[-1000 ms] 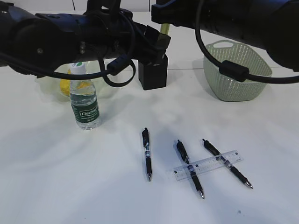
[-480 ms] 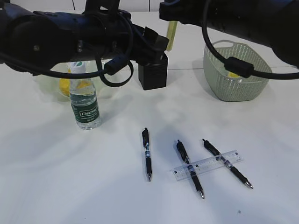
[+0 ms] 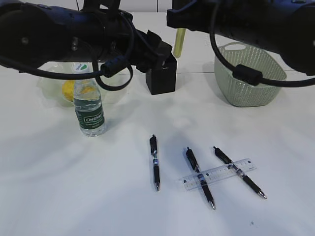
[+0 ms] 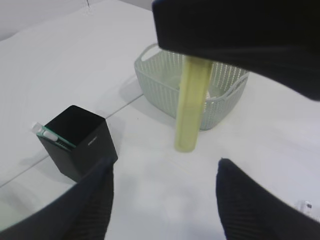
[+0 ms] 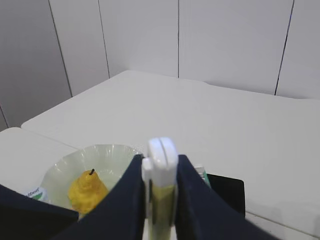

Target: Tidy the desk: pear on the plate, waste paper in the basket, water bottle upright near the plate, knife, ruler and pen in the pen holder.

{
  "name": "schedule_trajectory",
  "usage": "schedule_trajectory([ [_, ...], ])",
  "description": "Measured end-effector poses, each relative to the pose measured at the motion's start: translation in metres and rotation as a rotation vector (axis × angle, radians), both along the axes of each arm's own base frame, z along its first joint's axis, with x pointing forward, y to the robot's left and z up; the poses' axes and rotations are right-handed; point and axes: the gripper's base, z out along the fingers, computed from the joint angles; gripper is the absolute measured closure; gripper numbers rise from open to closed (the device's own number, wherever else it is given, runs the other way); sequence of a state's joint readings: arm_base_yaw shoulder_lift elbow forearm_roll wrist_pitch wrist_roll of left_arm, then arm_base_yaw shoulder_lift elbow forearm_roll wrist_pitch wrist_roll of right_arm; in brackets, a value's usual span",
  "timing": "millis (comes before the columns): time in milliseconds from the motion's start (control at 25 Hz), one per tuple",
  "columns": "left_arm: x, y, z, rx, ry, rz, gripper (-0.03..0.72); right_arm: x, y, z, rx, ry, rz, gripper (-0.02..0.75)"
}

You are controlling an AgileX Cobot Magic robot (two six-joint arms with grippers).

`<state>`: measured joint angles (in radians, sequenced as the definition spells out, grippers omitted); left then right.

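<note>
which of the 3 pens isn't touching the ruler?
The left pen. It lies alone on the desk, clear of the ruler, which rests across the middle pen and right pen.

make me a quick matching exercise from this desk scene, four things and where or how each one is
Things:
1. pear
2. water bottle
3. ruler
4. yellow knife

States:
A. lying across two pens
B. held in the right gripper above the desk
C. on the green plate
D. standing upright in front of the plate

Pairs: 1-C, 2-D, 3-A, 4-B
</note>
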<state>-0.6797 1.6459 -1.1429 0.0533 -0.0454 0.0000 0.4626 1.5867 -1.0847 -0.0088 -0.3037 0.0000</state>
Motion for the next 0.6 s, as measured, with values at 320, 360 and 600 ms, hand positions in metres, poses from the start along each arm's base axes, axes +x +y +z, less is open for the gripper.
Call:
schedule_trajectory([
  [320, -0.0054, 0.0048, 0.0042, 0.039, 0.029, -0.001, 0.229, 0.0014, -0.0018, -0.0009, -0.001, 0.002, -0.006, 0.633],
  [360, -0.0058, 0.0052, 0.0045, 0.043, 0.03, -0.001, 0.229, 0.0014, -0.0018, -0.0009, -0.001, 0.002, -0.006, 0.633],
  [600, -0.008, 0.0075, 0.0054, 0.074, 0.039, -0.005, 0.228, 0.0027, -0.0045, -0.0009, -0.016, -0.005, -0.012, 0.633],
])
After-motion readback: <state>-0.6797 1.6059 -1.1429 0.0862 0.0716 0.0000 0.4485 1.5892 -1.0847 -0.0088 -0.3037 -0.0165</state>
